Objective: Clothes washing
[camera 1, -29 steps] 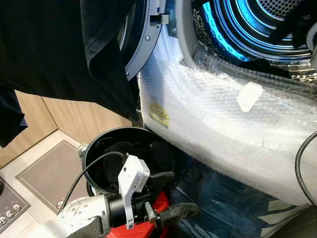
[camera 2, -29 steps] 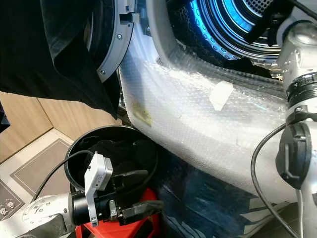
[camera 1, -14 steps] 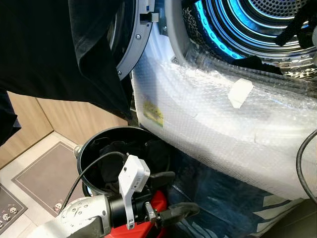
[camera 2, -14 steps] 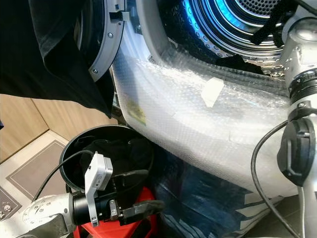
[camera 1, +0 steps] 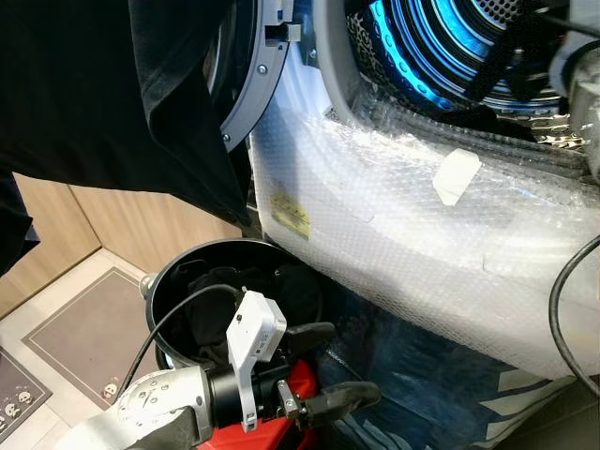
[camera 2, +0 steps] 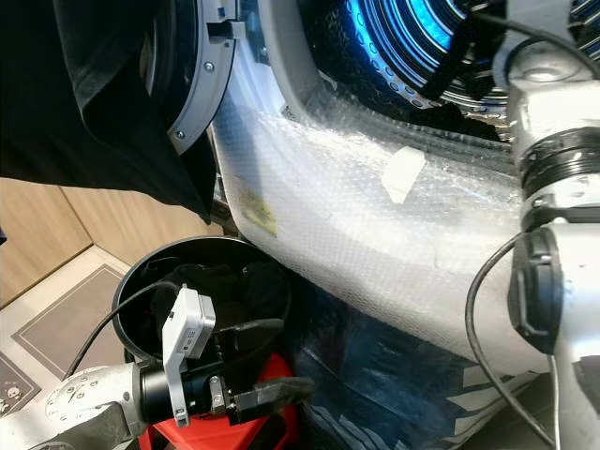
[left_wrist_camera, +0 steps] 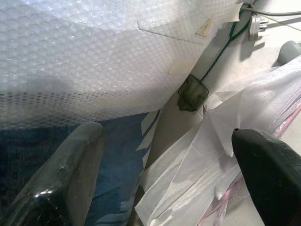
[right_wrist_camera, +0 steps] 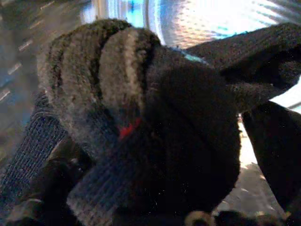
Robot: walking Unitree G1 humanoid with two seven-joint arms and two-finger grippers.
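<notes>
The right arm reaches up into the lit washer drum (camera 1: 469, 47), so that what it carries goes straight in past the rim. In its wrist view the right gripper (right_wrist_camera: 141, 207) has a dark knitted garment (right_wrist_camera: 141, 117) bunched right in front of the camera; it looks pinched on the cloth, though the fingers are mostly hidden beneath it, so I cannot be sure how firmly. The garment (thick, ribbed, with a small red stitch) folds over itself, its long axis running up and away from the wrist toward the drum wall.

The left gripper (camera 1: 323, 367) waits low beside the black basket (camera 1: 161, 281), fingers spread apart and holding nothing, aimed along the washer's bubble-wrapped front (camera 1: 422, 234). More dark clothes (camera 1: 211, 281) lie in the basket, so loading appears only partly done. A black cloth (camera 1: 94, 94) drapes over the open door (camera 1: 258, 70).
</notes>
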